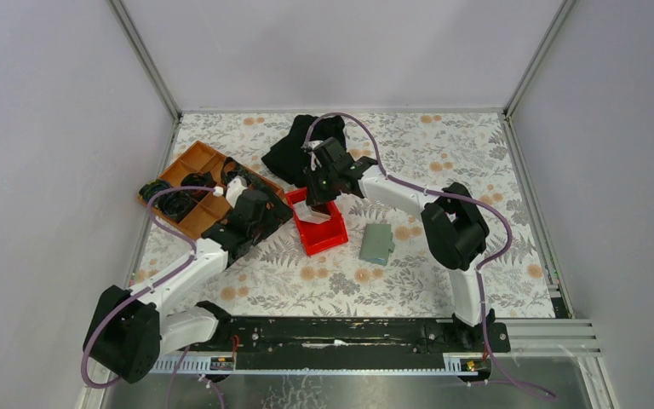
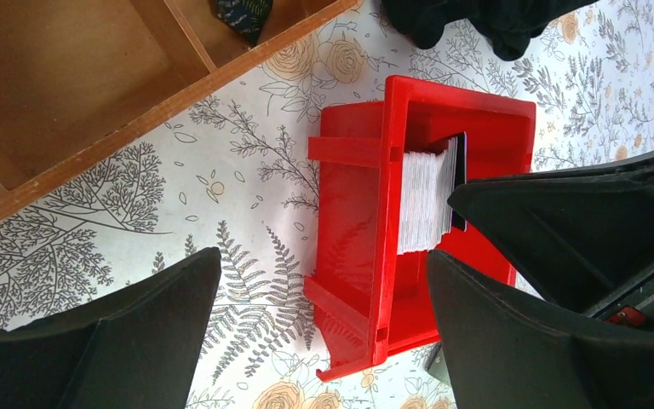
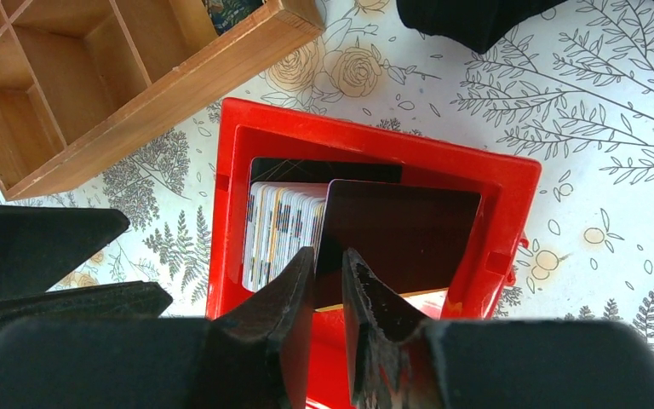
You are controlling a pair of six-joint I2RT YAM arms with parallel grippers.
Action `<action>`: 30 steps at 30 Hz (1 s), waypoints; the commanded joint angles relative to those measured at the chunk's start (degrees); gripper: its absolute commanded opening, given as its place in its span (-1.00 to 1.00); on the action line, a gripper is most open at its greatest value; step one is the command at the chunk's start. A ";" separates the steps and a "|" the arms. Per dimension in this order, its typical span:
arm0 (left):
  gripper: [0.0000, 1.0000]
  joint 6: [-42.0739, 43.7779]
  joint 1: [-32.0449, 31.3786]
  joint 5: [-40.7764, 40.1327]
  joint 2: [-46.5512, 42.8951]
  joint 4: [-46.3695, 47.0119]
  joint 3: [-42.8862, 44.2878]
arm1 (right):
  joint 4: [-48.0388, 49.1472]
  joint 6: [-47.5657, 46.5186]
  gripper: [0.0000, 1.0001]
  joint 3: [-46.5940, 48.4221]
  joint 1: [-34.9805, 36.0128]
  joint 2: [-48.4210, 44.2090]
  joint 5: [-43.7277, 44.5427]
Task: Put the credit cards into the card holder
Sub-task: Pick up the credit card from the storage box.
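Observation:
A stack of credit cards (image 3: 281, 226) stands on edge in a red bin (image 3: 366, 141), with a dark-faced card (image 3: 404, 230) leaning at its right end. My right gripper (image 3: 328, 254) reaches into the bin; its jaws straddle the dark card's near edge, a narrow gap left between them. From the left wrist the stack (image 2: 426, 200) shows as white edges. My left gripper (image 2: 324, 256) hangs wide open beside the bin's left wall, holding nothing. The grey-green card holder (image 1: 377, 243) lies shut on the cloth right of the bin (image 1: 324, 232).
An orange wooden compartment tray (image 1: 192, 183) sits at the left, close behind my left gripper (image 1: 272, 213). A black cloth bundle (image 1: 294, 149) lies behind the bin. The right gripper (image 1: 317, 198) is above the bin's far end. Walls enclose the floral cloth.

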 commanded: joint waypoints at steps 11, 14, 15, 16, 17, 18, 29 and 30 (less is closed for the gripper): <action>0.94 1.68 1.47 2.70 1.64 5.75 -0.23 | -3.91 -0.94 -0.63 4.62 -0.01 -2.27 4.58; 0.94 1.68 1.65 3.12 2.06 6.28 -0.01 | -6.51 -2.17 -0.69 6.12 -0.01 -1.59 7.59; 0.94 1.76 1.72 3.27 2.30 6.36 0.14 | -7.33 -2.48 -0.71 6.57 0.00 -1.40 8.62; 0.94 1.81 1.73 3.42 2.46 6.46 0.33 | -8.22 -2.79 -0.72 6.82 -0.05 -1.33 10.13; 0.94 1.85 1.77 3.45 2.57 6.61 0.45 | -8.74 -3.16 -0.73 7.02 -0.01 -1.13 11.07; 0.94 1.87 1.82 3.56 2.66 6.64 0.55 | -9.39 -3.61 -0.74 7.31 -0.02 -1.00 11.96; 0.94 1.60 2.09 4.40 3.47 7.61 0.83 | -14.52 -7.32 -0.76 10.75 1.17 2.79 18.65; 0.94 1.59 2.09 4.48 3.45 7.71 0.92 | -14.53 -7.47 -0.76 10.61 1.49 3.12 19.03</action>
